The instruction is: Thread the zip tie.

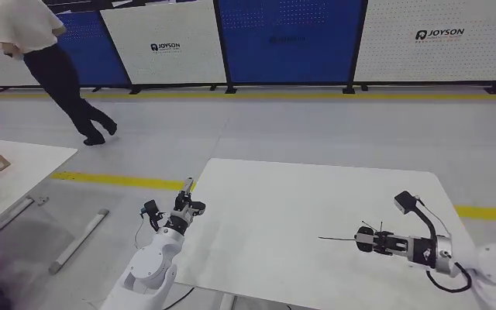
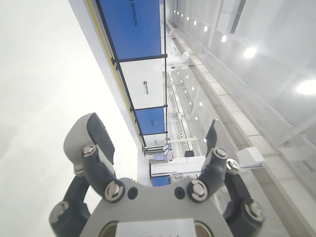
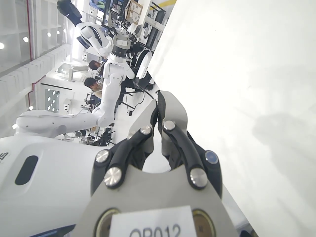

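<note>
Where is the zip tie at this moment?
In the top view, the zip tie sticks out of the right end effector, over the right part of the table.

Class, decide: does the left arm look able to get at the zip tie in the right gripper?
Probably yes: the left gripper is open, and nothing stands on the table between it and the zip tie jutting from the shut right gripper, though the gap is wide.

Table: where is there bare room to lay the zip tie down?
The middle of the table is bare, from the left pincer at its left edge across to the zip tie held by the right pincer. The far half is bare too. It is tight only around the right pincer.
</note>
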